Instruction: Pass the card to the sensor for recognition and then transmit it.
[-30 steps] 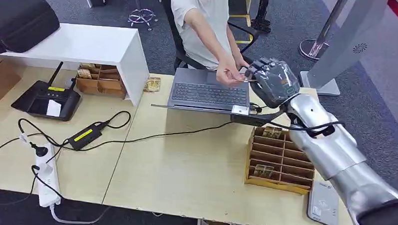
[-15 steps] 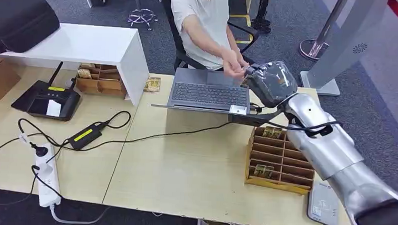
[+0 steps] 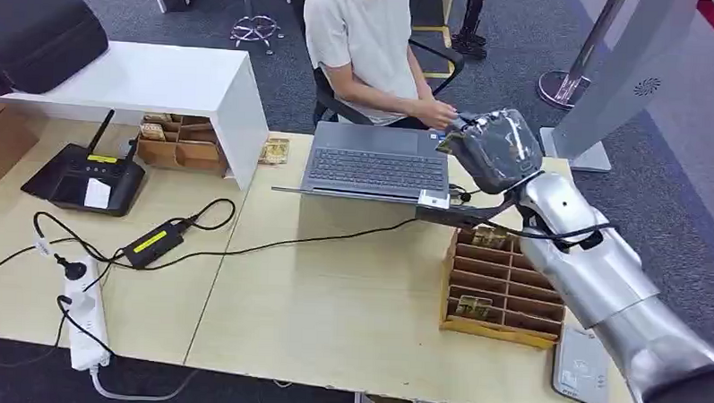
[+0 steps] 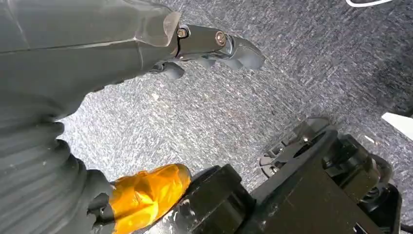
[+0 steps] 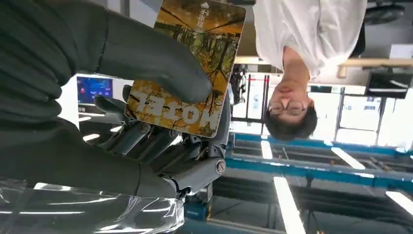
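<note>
Above the far right part of the tabletop (image 3: 332, 290), the right hand (image 3: 494, 148) is raised beside the open laptop (image 3: 373, 162). It holds the card (image 5: 187, 66): the right wrist view shows the thick thumb pressing on the face of the card and the fingers (image 5: 160, 146) closed behind it, so the hand is narrow around the card. The card is orange and brown, with the word HOTEL printed on it. A person (image 3: 368, 41) in a white shirt sits on a chair behind the laptop, and one hand of this person (image 3: 433, 113) is near the robot's right hand, but I cannot tell if they touch.

The left hand (image 4: 63, 73) hangs over grey carpet in the left wrist view. Its fingers are curled inward a little and nothing is seen between them; it is open.

On the right side of the tabletop stands a wooden rack (image 3: 503, 283) with many narrow compartments. A few cards lie in it, some in a far compartment and some in a near compartment on its left side. Just beside its near right corner lies a grey card reader (image 3: 581, 366). A second wooden box (image 3: 181, 142) sits under the white shelf (image 3: 134, 77) on the left and also has some cards in it. A black bag (image 3: 32, 29) lies on this shelf.
</note>
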